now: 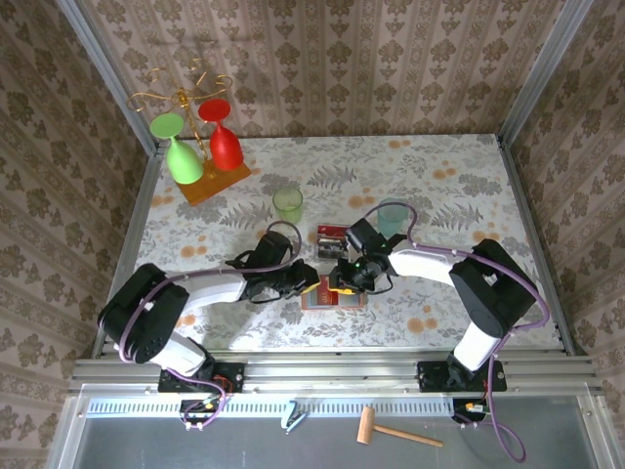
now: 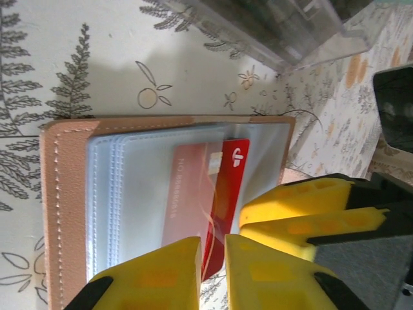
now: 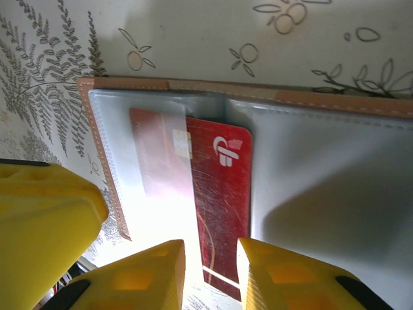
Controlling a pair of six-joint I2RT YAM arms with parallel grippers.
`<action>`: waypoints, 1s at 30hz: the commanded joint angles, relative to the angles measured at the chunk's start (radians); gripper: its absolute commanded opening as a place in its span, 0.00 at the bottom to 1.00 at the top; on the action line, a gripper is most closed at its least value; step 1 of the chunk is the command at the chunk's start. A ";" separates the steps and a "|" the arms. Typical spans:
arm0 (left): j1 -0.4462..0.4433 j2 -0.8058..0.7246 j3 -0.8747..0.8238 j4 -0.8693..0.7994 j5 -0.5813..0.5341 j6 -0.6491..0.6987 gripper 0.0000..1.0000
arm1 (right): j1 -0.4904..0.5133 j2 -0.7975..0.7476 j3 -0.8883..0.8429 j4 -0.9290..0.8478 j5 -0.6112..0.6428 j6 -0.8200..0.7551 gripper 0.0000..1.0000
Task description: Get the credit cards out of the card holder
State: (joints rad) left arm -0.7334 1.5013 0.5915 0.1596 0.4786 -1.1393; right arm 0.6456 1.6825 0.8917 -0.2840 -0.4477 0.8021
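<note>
The card holder (image 1: 334,299) lies open on the table, salmon-pink edge (image 2: 64,194) (image 3: 290,100) around clear pockets. A red credit card (image 2: 229,187) (image 3: 222,194) sticks halfway out of a pocket. My left gripper (image 1: 308,283) (image 2: 213,242) stands at the card's near end, jaws almost together, with the card's end showing in the narrow gap. My right gripper (image 1: 344,281) (image 3: 211,248) is over the same end from the other side, jaws a little apart, nothing pinched. Its fingers (image 2: 297,200) rest by the holder's right half. A clear plastic box stands on the table behind.
A green cup (image 1: 288,203) and a teal cup (image 1: 393,217) stand just behind the grippers. At the back left is a glass rack on an orange base (image 1: 213,181) with a green and a red glass. Patterned walls close in the table.
</note>
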 commanded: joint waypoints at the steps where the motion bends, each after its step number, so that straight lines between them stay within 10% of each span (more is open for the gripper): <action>1: -0.007 0.022 0.027 -0.021 0.020 0.032 0.16 | -0.008 -0.036 -0.025 0.022 0.017 0.019 0.27; 30: -0.010 0.081 -0.007 -0.005 0.025 0.029 0.12 | -0.055 0.003 -0.114 0.221 -0.108 0.078 0.24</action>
State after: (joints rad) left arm -0.7334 1.5650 0.5915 0.1577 0.4946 -1.1217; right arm 0.5991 1.6707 0.7929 -0.1047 -0.5137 0.8589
